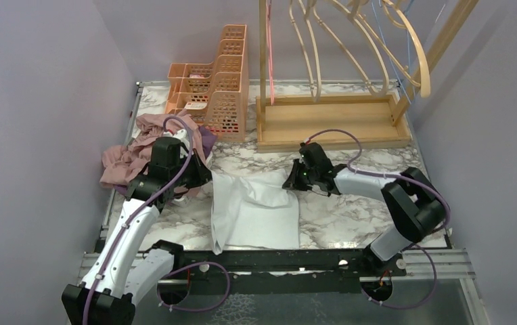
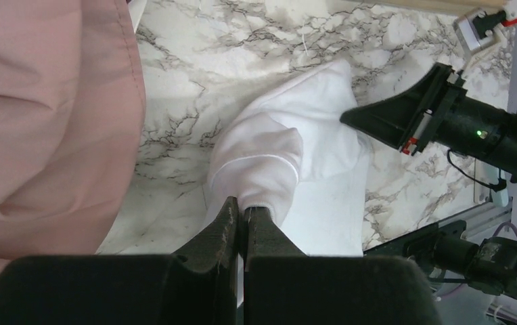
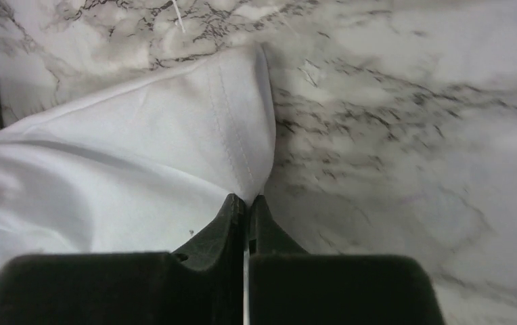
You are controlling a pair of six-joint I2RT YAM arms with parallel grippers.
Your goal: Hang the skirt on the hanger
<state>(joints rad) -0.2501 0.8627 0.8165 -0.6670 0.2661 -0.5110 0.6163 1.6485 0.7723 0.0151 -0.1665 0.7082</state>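
A white skirt [image 1: 256, 210] lies spread on the marble table, its upper part bunched between the two arms. My left gripper [image 1: 204, 177] is shut on the skirt's upper left corner, and the left wrist view shows white cloth [image 2: 289, 149] pinched at its tips [image 2: 245, 211]. My right gripper [image 1: 291, 181] is shut on the upper right corner; the hemmed edge [image 3: 242, 135] runs into its closed tips [image 3: 248, 200]. Several wooden hangers [image 1: 350, 47] hang from a rack at the back, apart from the skirt.
A pile of pink clothes [image 1: 134, 152] with a purple piece [image 1: 207, 139] lies beside the left arm. An orange plastic basket [image 1: 215, 88] stands at the back left. The rack's wooden base tray [image 1: 330, 122] sits just behind the right gripper.
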